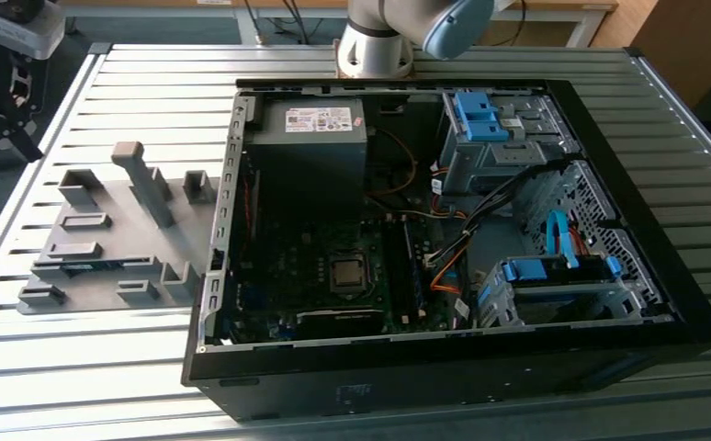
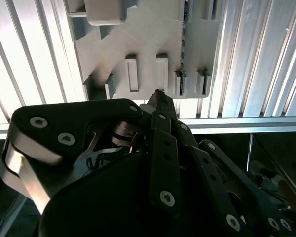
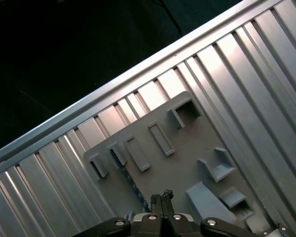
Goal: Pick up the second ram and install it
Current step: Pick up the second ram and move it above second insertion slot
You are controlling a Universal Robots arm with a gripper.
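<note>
The thin, flat blue-green ram (image 1: 90, 267) stands on edge in the matte grey plastic holder (image 1: 117, 241) at the exterior view's lower left, its long axis running left to right, while the black metal claw (image 3: 161, 196) is pressed together and empty.

Slatted metal table (image 1: 110, 386), carrying three things.
An open black computer case (image 1: 454, 377) lay across its middle. A grey holder plate (image 1: 117, 241) sat just beside the case on the exterior view's left, and the arm's base (image 1: 374, 50) stood behind the case.
</note>
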